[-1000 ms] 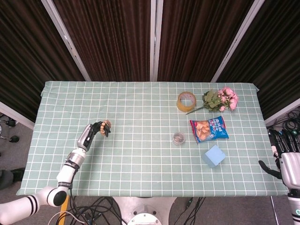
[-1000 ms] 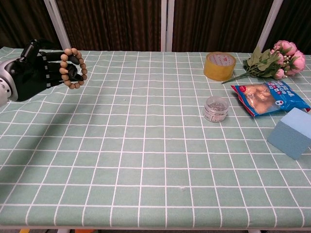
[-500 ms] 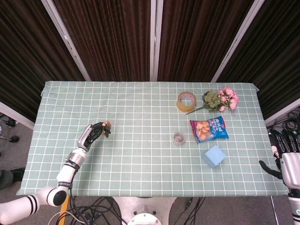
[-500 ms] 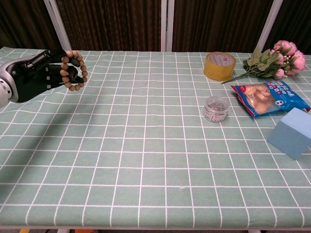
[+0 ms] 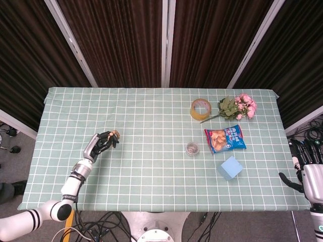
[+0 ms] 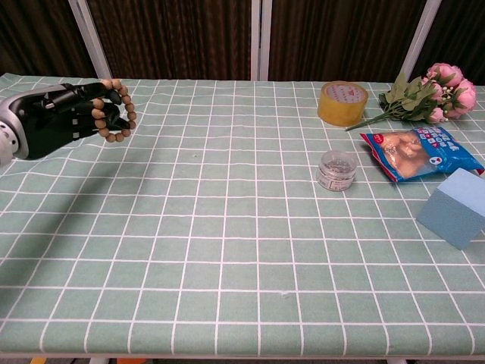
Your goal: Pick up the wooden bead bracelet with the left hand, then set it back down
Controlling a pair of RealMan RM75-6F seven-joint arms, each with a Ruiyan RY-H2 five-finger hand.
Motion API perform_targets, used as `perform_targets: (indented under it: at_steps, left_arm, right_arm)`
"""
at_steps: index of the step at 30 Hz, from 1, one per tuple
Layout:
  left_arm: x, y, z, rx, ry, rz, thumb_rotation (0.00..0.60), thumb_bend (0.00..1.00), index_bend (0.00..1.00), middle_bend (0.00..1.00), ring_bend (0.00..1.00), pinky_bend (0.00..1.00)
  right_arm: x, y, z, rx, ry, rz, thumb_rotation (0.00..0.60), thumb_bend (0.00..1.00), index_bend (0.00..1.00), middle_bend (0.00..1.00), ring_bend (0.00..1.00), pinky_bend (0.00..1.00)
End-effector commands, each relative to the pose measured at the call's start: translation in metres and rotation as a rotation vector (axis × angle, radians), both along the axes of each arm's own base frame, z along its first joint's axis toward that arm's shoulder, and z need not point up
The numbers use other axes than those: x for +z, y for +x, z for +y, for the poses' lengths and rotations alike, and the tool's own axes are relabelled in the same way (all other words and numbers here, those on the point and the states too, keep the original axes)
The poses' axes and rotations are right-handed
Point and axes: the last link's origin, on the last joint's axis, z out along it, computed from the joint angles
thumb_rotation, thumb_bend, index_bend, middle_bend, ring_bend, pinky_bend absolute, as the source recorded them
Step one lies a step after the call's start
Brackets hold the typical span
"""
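Note:
The wooden bead bracelet (image 6: pixel 121 112) is a ring of tan beads looped over the dark fingers of my left hand (image 6: pixel 64 115), which holds it low over the table's left side. From the head camera the same hand (image 5: pixel 102 142) shows small, with the bracelet (image 5: pixel 115 134) at its fingertips. The beads do not touch the cloth. My right hand (image 5: pixel 307 162) hangs off the table's right edge, fingers apart, holding nothing; the chest view does not show it.
A yellow tape roll (image 6: pixel 342 102), pink flowers (image 6: pixel 439 89), a snack bag (image 6: pixel 418 152), a small round tin (image 6: pixel 336 170) and a blue block (image 6: pixel 457 206) lie on the right half of the green checked cloth (image 6: pixel 227 243).
My left hand has stayed in place with the bracelet. The right hand has not moved.

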Motion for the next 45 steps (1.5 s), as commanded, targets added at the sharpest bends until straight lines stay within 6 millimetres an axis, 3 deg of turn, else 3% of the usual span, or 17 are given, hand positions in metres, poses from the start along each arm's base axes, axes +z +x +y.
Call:
perform_targets:
  at_steps: [1, 6, 12, 20, 26, 34, 40, 43, 45]
  left_arm:
    - [-0.0002, -0.0003, -0.0005, 0.004, -0.001, -0.008, 0.318, 0.55, 0.57, 0.68, 0.42, 0.13]
    - [0.0001, -0.0006, 0.0004, 0.003, -0.002, -0.009, 0.288, 0.54, 0.58, 0.68, 0.42, 0.13]
    - [0.0003, 0.0000, 0.0005, 0.003, -0.003, -0.010, 0.351, 0.56, 0.59, 0.70, 0.42, 0.13]
    - [0.0007, 0.0001, -0.0006, 0.003, -0.001, -0.013, 0.370, 0.61, 0.60, 0.71, 0.42, 0.13]
    - [0.0005, 0.0004, -0.0015, 0.002, 0.000, -0.018, 0.302, 0.64, 0.60, 0.70, 0.43, 0.13]
    - [0.0008, 0.0021, -0.0025, -0.004, -0.006, -0.018, 0.305, 0.76, 0.60, 0.70, 0.42, 0.13]
    - [0.0016, 0.0029, -0.0016, -0.005, -0.004, -0.013, 0.340, 0.77, 0.60, 0.69, 0.42, 0.13]
    - [0.0010, 0.0025, -0.0017, -0.004, -0.003, -0.006, 0.408, 0.77, 0.58, 0.67, 0.42, 0.13]
    - [0.0005, 0.0024, -0.0017, -0.007, -0.001, 0.004, 0.499, 0.77, 0.55, 0.65, 0.42, 0.14]
  right_arm:
    - [0.0000, 0.0002, 0.0001, 0.001, -0.001, 0.000, 0.600, 0.07, 0.00, 0.12, 0.00, 0.00]
    - [0.0001, 0.0004, -0.0001, 0.001, -0.001, 0.001, 0.600, 0.07, 0.00, 0.12, 0.00, 0.00]
    - [0.0005, 0.0006, 0.0008, 0.001, -0.002, 0.002, 0.600, 0.07, 0.00, 0.13, 0.00, 0.00]
    - [0.0009, 0.0006, 0.0021, 0.002, -0.004, 0.002, 0.600, 0.07, 0.00, 0.13, 0.00, 0.00]
    - [0.0014, 0.0005, 0.0023, 0.002, -0.006, 0.002, 0.600, 0.07, 0.00, 0.13, 0.00, 0.00]
    - [0.0018, 0.0003, 0.0029, 0.004, -0.007, 0.003, 0.600, 0.07, 0.00, 0.13, 0.00, 0.00]
    - [0.0022, 0.0002, 0.0023, 0.006, -0.009, 0.002, 0.600, 0.07, 0.00, 0.13, 0.00, 0.00]
    - [0.0019, 0.0003, 0.0016, 0.007, -0.008, 0.002, 0.600, 0.07, 0.00, 0.13, 0.00, 0.00]
    - [0.0016, 0.0003, 0.0008, 0.007, -0.006, 0.002, 0.600, 0.07, 0.00, 0.13, 0.00, 0.00]
